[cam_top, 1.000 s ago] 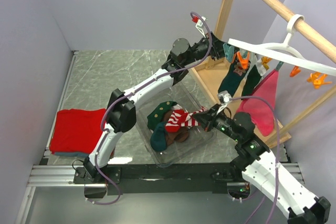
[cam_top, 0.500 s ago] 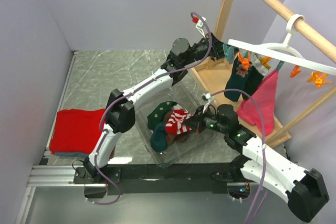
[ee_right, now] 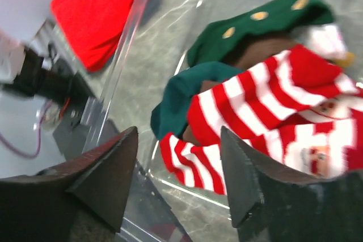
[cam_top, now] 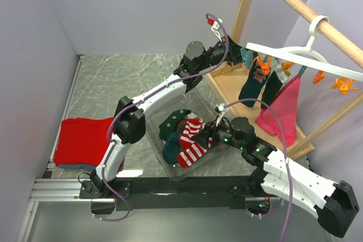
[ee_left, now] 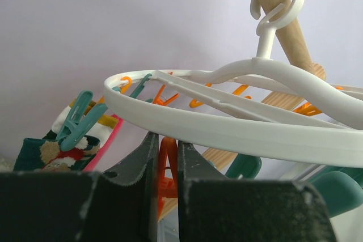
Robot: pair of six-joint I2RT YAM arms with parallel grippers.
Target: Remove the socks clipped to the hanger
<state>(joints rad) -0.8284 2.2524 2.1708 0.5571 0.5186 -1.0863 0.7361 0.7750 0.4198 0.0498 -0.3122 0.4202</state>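
Table: striped sock now lies in bin.
Right gripper: apart, emptied, free for more.
Left gripper: clamped on orange peg.

Left arm: rises from its base, elbow bent high, forearm stretched far forward and to the right. Left gripper held high at the end of that reach. From its wrist camera, jaws drawn nearly together, an orange peg pinched between them.

Right arm: lies low, stretched forward and leftward from its base, wrist angled down. Right gripper sits low. Jaws spread wide, fingers dark, nothing held between them.
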